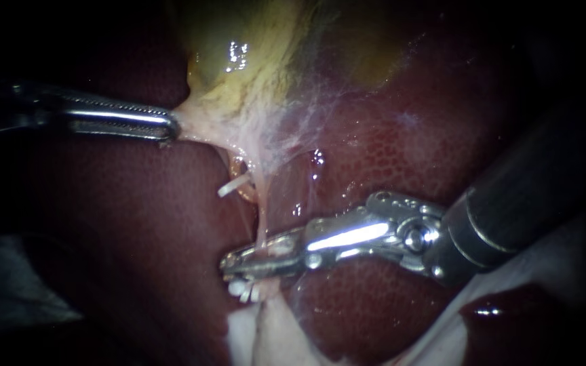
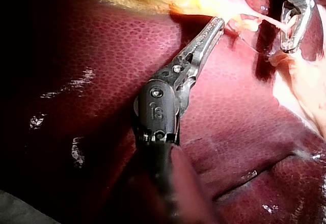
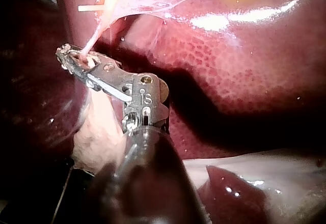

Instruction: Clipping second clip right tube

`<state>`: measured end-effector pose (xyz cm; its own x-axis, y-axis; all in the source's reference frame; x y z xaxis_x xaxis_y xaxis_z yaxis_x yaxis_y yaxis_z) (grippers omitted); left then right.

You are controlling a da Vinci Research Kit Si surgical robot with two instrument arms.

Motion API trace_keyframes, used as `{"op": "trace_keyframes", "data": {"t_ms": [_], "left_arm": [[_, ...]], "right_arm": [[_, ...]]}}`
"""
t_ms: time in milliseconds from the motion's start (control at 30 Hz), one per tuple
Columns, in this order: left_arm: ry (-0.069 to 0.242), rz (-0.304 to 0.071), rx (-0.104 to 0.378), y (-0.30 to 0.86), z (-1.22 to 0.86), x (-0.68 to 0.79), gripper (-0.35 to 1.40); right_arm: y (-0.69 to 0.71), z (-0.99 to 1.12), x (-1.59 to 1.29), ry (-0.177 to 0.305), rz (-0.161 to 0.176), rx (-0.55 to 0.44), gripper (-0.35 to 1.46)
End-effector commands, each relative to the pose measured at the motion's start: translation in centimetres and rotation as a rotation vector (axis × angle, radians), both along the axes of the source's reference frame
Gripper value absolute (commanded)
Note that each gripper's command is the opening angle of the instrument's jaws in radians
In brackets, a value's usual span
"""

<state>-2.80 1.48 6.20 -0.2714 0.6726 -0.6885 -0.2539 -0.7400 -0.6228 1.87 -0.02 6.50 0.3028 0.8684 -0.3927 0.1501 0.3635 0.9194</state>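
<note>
Left instrument pose: the left instrument (image 1: 168,127) comes in from 9 o'clock in the endoscope view, its shaft near level and its jaws pointing toward 3 o'clock
Left jaws: closed on the pale lower edge of the gallbladder (image 1: 259,47), drawing it toward 9 o'clock into a taut point
Right instrument pose: the right instrument (image 1: 232,263) comes in from between 2 and 3 o'clock, bent at the wrist so its jaws point toward 9 o'clock, lying low over the liver (image 1: 388,149)
Right jaws: clamped on the tube (image 1: 261,217), one jaw on either side of it, with only a thin gap between them
Tube: a thin pale strand that runs from the stretched tissue under the gallbladder toward 6 o'clock and crosses the right jaws near their middle
Upper clip: a white clip (image 1: 233,184) sits at 12 o'clock from the right jaw tips, well apart from them; I cannot tell which strand it grips
Lower clip: a second white clip (image 1: 245,290) shows just under the jaws at 6 o'clock
Right wrist view only: the tube (image 3: 90,43) enters between the jaws of the right instrument (image 3: 65,56) from ahead, and pale tissue (image 3: 99,127) hangs beneath them
Left wrist view only: the toothed jaws of the left instrument (image 2: 219,23) meet the yellow gallbladder edge, and the right instrument (image 2: 288,40) hangs ahead, off to one side
</note>
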Motion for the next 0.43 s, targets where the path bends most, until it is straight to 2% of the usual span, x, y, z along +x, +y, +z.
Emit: {"op": "trace_keyframes", "data": {"t_ms": [33,433], "left_arm": [[0.0,0.0,0.0,0.0,0.0,0.0,-0.35],[0.0,0.0,0.0,0.0,0.0,0.0,-0.35]], "right_arm": [[0.0,0.0,-0.02,-0.001,-0.001,0.0,-0.35],[-0.02,0.02,-0.03,-0.001,-0.004,0.005,-0.35]]}}
